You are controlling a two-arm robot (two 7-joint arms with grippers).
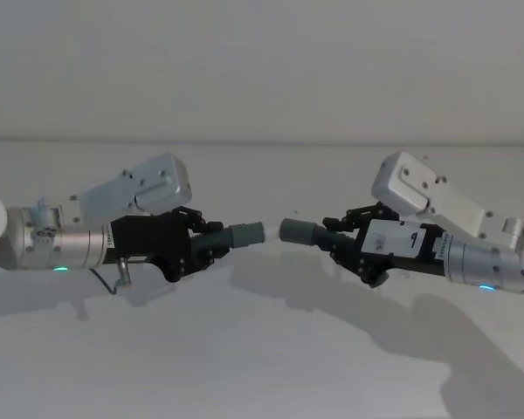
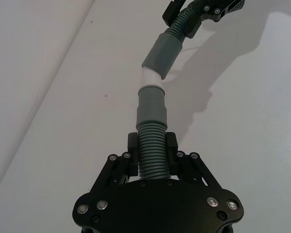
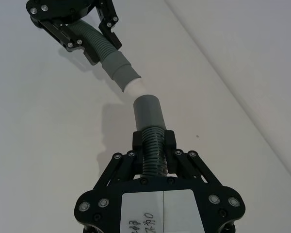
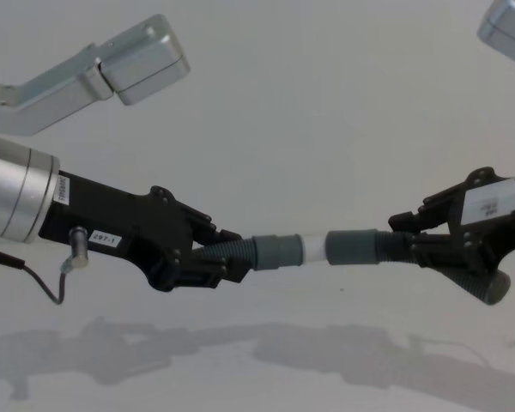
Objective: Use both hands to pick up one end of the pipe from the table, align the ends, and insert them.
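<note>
Holding both hose pieces clamped by their ribs, your left gripper (image 4: 227, 257) and right gripper (image 4: 412, 240) needed the white tip (image 4: 313, 249) squared to the open cuff (image 4: 352, 247) before pushing.

The head camera looked forward and down from above, with the left gripper (image 1: 211, 244) on its left and the right gripper (image 1: 334, 237) on its right. The chest camera sat lower and faced forward, side-on to both claws. Each wrist camera sat close behind its own claw and looked out along its fingers (image 2: 134, 145) toward the opposite claw. All four views shared the gap between the two cuffs (image 4: 279, 251).
</note>
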